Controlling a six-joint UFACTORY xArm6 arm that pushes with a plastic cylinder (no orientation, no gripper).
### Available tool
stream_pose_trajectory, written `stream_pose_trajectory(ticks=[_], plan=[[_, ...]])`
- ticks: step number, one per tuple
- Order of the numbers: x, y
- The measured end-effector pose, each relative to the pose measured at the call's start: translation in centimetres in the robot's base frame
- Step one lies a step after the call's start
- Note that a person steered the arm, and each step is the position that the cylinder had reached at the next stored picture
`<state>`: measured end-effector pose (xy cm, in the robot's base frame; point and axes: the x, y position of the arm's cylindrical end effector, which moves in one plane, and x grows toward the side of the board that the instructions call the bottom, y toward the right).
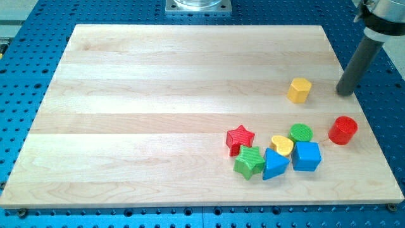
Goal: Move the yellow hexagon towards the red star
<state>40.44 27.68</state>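
While the yellow hexagon (pixel 299 90) sits alone on the wooden board (pixel 158 82), toward the view's upper right, my tip (pixel 345 94) is down on the board just to its right — near it, but with bare wood between them. No jaws here to be apart or together: the arm ends in a plain dark rod, and it holds nothing and touches no block. The rod's upper part runs out of the view's top right corner, cut off.

Down and to the view's left of the hexagon lies the red star (pixel 240 139), well apart from it. Crowding the star is a cluster: a green star (pixel 249 162) touching its lower edge, then a blue triangle-like block (pixel 274 164), a yellow heart (pixel 282 145), a green cylinder (pixel 301 133) and a blue cube (pixel 307 156) — packed so tight that some edges hide one another. A red cylinder (pixel 342 130) stands apart at the view's right, below my tip.
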Motion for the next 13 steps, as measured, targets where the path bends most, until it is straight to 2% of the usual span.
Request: stream_pose_trajectory(ticks=[2, 3, 4, 6, 8, 9, 10, 11, 12, 13], plan=[[0.6, -11.5], [0.5, -15.5], [-2.2, -15.5], [-2.2, -16.7], [6.6, -17.1], [6.0, -16.9], [2.2, -13.8], [-0.1, -5.9], [2.9, 0.8], [8.3, 5.6]])
